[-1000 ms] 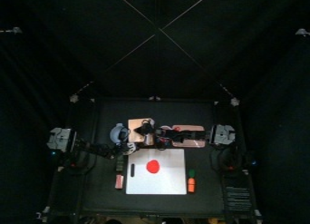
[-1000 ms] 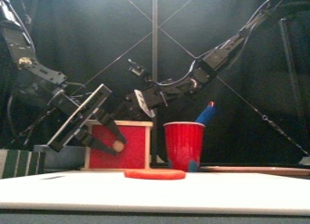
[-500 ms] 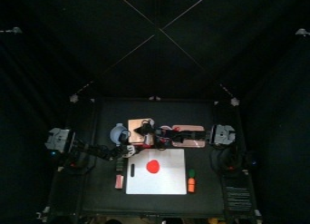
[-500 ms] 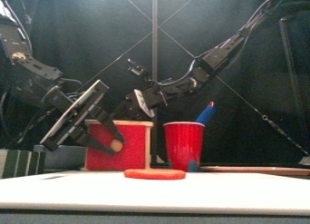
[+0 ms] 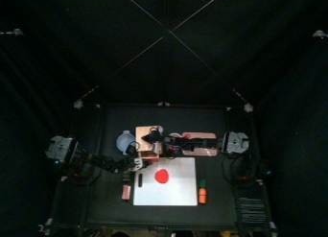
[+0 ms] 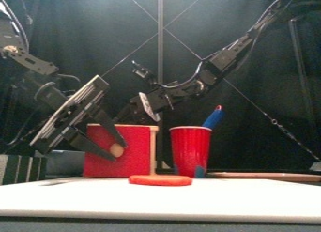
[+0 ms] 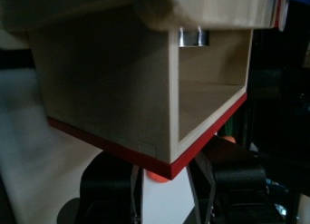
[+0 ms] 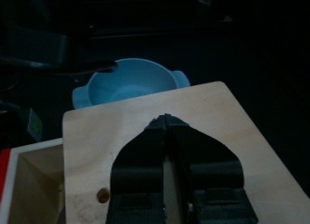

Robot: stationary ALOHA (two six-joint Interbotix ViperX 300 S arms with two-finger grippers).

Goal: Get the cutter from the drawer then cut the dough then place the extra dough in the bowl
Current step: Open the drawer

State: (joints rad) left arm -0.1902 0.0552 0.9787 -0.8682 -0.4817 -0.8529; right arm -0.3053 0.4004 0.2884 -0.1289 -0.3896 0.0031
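The pale wooden box (image 6: 141, 132) stands behind the white cutting board (image 6: 160, 200). Its red drawer front (image 6: 100, 153) is drawn out toward the front. My left gripper (image 7: 154, 173) holds the drawer's pale wooden knob (image 7: 155, 177); the same gripper (image 6: 115, 149) hangs before the red front. Inside the open drawer (image 7: 133, 92) a bit of shiny metal (image 7: 191, 35) shows at the far end. My right gripper (image 8: 177, 130) rests shut on the box's top (image 8: 97, 146), also visible from the front (image 6: 148, 106). A flat red dough disc (image 6: 160, 179) lies on the board. The blue-grey bowl (image 8: 130, 81) sits left of the box.
A red cup (image 6: 191, 149) with a blue knife (image 6: 213, 116) stands right of the box. Beside the board (image 5: 179, 183) lie a small red thing (image 5: 127, 191) at its left edge and an orange and green toy (image 5: 202, 195) at its right.
My left gripper has drawn the red drawer front a little further out from the box, toward the table's front left. The right gripper has stayed on the box's top.
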